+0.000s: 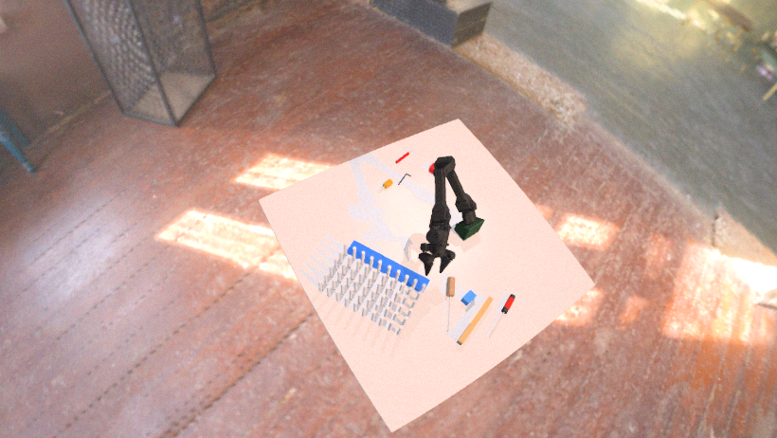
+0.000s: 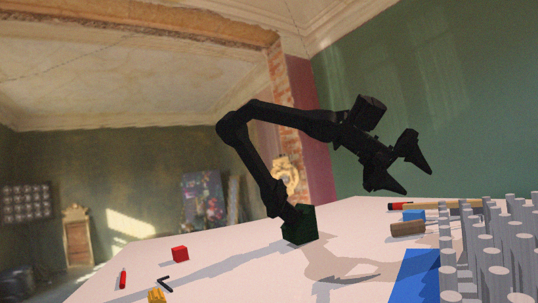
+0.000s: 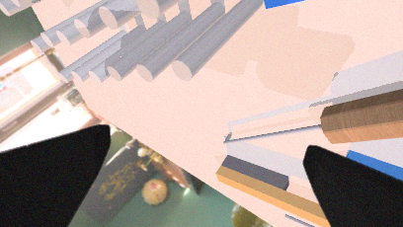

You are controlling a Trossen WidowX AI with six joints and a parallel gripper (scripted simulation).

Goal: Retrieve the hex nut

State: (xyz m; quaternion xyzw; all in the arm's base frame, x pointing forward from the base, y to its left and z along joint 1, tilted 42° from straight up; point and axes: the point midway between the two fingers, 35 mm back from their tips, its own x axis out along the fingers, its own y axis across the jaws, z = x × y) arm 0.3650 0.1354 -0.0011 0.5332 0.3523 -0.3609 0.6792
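Note:
My gripper (image 1: 435, 273) (image 2: 417, 183) (image 3: 209, 144) is open and empty, raised above the table between the spacer field and the tools. The grey standing spacers (image 2: 493, 263) (image 3: 198, 54) are in upright rows. The blue taped strip (image 1: 385, 260) (image 2: 414, 274) (image 3: 283, 2) runs along their near side. A tool with a brown wooden handle (image 1: 450, 285) (image 2: 407, 227) (image 3: 362, 118) lies beside the field; its thin shaft ends in a small bent tip. A yellow-brown stick (image 1: 476, 320) (image 3: 277, 189) with a dark end lies beyond it. I cannot make out the nut.
A blue block (image 1: 468, 297) (image 2: 414, 215) lies between the wooden handle and the stick. A red-and-black handled tool (image 1: 508, 303) lies beyond. Elsewhere lie a red cube (image 2: 180, 254), a red pen-like stick (image 1: 402, 157) (image 2: 123, 279), a black hex key (image 2: 165, 284) and an orange piece (image 1: 387, 183) (image 2: 156, 295).

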